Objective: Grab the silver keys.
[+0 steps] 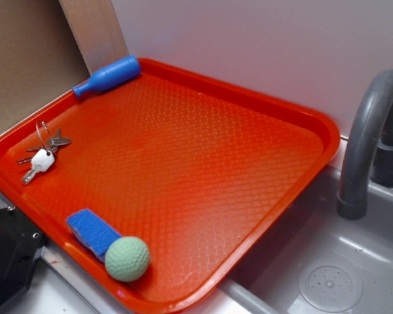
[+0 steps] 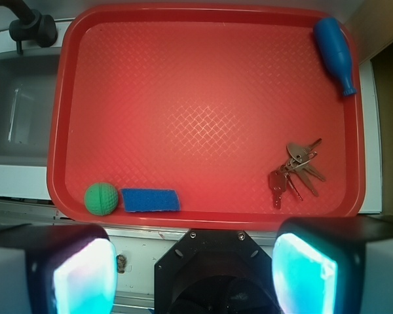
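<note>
Just one silver keys (image 1: 42, 154) bunch.

Hand (image 2: 190, 271) fingers blurred, cropped by the wrist view's bottom edge.

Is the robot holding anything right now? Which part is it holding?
No, nothing is held. The gripper is open and empty, above the near edge of the red tray. The silver keys lie untouched on the tray.

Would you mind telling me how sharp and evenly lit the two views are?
Exterior view: soft overall, a pale sheen across the red tray; silver keys still legible. Wrist view: keys sharper, a bright patch mid-tray, gripper pads blurred and glowing cyan.
</note>
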Controlling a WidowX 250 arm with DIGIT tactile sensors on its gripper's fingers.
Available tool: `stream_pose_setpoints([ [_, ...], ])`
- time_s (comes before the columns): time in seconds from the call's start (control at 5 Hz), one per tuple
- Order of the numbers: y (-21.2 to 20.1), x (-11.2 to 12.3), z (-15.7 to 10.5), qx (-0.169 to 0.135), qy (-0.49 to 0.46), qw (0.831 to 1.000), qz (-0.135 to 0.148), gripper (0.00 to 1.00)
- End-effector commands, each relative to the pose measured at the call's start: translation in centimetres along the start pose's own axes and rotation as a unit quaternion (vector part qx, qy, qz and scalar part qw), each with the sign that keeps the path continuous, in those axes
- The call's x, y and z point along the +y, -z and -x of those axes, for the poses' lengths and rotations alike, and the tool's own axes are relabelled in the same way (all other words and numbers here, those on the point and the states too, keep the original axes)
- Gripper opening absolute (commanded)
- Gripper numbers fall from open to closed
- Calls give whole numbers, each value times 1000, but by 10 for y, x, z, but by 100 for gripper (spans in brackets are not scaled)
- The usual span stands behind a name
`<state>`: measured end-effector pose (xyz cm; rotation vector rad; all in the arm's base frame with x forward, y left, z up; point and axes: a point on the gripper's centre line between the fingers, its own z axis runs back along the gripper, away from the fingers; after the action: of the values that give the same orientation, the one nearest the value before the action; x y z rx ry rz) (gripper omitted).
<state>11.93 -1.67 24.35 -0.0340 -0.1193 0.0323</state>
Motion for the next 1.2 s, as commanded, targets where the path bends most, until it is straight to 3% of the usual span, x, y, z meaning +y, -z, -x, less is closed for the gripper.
stream_pose_setpoints([
  [0.0,0,0,0,0,0,1000,0,100],
  [0.2,13,50,-11,-6,-122,992,-28,100],
  [0.4,24,102,-17,-24,-244,969,-40,100],
  [0.6,41,153,-13,-66,-357,928,-87,100],
  [0.8,80,155,-17,-93,-474,873,-63,100],
  [1.0,108,150,-13,-87,-489,866,-60,100],
])
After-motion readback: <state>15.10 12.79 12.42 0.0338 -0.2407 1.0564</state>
